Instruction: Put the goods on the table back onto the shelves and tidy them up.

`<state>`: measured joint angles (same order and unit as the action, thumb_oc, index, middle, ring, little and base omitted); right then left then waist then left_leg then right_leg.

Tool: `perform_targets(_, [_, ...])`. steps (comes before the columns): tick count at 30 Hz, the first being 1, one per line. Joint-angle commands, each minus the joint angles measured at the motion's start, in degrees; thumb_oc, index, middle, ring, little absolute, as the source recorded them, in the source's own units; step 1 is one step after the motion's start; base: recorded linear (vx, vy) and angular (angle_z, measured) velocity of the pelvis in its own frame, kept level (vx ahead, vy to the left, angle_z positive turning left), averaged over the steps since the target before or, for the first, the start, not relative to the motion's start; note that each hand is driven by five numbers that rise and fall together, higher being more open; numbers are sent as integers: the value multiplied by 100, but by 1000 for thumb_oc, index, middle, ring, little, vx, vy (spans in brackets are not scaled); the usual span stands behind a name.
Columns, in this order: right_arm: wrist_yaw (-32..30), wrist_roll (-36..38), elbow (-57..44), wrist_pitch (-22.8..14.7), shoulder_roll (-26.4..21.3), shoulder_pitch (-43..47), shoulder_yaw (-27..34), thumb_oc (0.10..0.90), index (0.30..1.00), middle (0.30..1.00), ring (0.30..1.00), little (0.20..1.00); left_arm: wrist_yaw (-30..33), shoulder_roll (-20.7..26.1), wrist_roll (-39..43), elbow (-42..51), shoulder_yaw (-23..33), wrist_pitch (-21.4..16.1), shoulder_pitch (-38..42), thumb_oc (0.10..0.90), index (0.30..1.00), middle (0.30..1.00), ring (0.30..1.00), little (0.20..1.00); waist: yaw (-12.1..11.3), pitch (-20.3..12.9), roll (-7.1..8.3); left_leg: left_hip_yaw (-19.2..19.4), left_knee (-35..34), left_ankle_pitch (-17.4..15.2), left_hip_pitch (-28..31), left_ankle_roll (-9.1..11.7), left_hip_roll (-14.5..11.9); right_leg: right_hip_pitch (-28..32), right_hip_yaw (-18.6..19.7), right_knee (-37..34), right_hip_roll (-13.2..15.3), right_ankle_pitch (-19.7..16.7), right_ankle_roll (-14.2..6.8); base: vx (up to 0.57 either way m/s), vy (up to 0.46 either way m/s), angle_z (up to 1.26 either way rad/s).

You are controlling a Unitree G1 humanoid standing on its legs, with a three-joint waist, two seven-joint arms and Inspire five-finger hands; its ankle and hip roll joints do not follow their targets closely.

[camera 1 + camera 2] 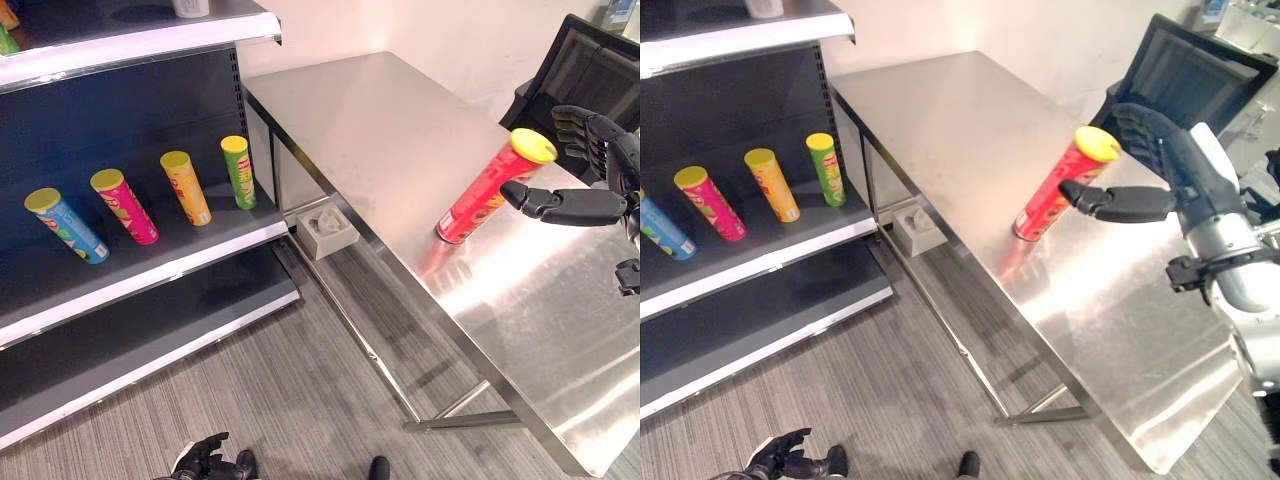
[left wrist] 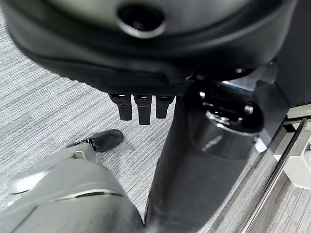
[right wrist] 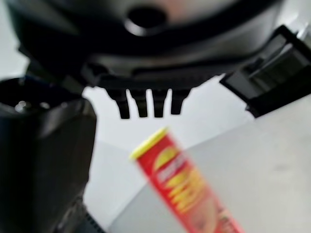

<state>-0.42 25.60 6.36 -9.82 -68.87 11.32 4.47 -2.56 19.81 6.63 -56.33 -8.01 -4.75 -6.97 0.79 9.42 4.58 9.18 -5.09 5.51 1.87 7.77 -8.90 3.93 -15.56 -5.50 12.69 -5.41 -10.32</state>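
R hand beside red can

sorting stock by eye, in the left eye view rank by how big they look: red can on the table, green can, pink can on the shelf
1. red can, largest, though it stands nearer the camera.
2. pink can.
3. green can, close to the pink one, so that ranking is unsure.

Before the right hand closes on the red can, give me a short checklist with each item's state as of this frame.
1. Red can on table: ok, though it looks tilted.
2. Right hand open: ok.
3. Thumb against the can: cannot tell.
4. Fingers wrapped round the can: not ok, still apart behind it.
5. Shelf space beside the four cans: ok.
6. Left hand hanging low over floor: ok.
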Motion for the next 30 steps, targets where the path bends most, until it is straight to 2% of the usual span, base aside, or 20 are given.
perform_targets(1, [-428, 222, 158, -349, 68, 777, 411, 800, 900, 900, 900, 900, 83, 134, -111, -169, -56, -169, 55, 800, 900, 900, 900, 900, -184, -323, 121, -45, 9, -580, 62, -186, 263, -82, -136, 50, -367, 259, 49, 21, 4, -4])
perform_targets(6, [-591, 399, 139, -507, 248, 997, 516, 800, 900, 900, 900, 900, 92, 151, -130, -165, -87, -153, 3, 800, 900, 900, 900, 900, -242, -356, 120, -58, 9, -606, 92, -186, 256, -42, -180, 50, -362, 281, 39, 6, -2, 0])
perform_targets(11, [-536, 270, 359, -358, 146, 1032, 285, 800, 900, 900, 900, 900, 98, 138, -134, -153, -113, -140, 4, 800, 900, 900, 900, 900, -260, -356, 145, -64, 9, -609, 134, -172, 241, 9, -215, 50, -381, 303, 48, -2, -5, 1])
perform_targets(15, [-585, -183, 603, -237, -24, 1300, -131, 800, 900, 900, 900, 900, 121, 158, -155, -131, -205, -150, 30, 800, 900, 900, 900, 900, -303, -350, 164, -108, 9, -592, 129, -156, 221, 31, -261, 50, -384, 316, 59, 0, 0, 0])
perform_targets(20, [-421, 35, 1039, -159, -125, 1927, -864, 800, 900, 900, 900, 900, 133, 205, -150, -222, -240, -151, 28, 800, 900, 900, 900, 900, -355, -355, 205, -144, 9, -577, 141, -131, 198, 71, -301, 50, -396, 343, 76, 3, -15, 4])
perform_targets(30, [-517, -25, 1671, -36, -144, 2640, -1445, 800, 900, 900, 900, 900, 166, 211, -114, -315, -303, -138, 31, 800, 900, 900, 900, 900, -404, -342, 241, -214, 9, -562, 97, -121, 203, 85, -382, 50, -394, 340, 84, 1, -2, 2])
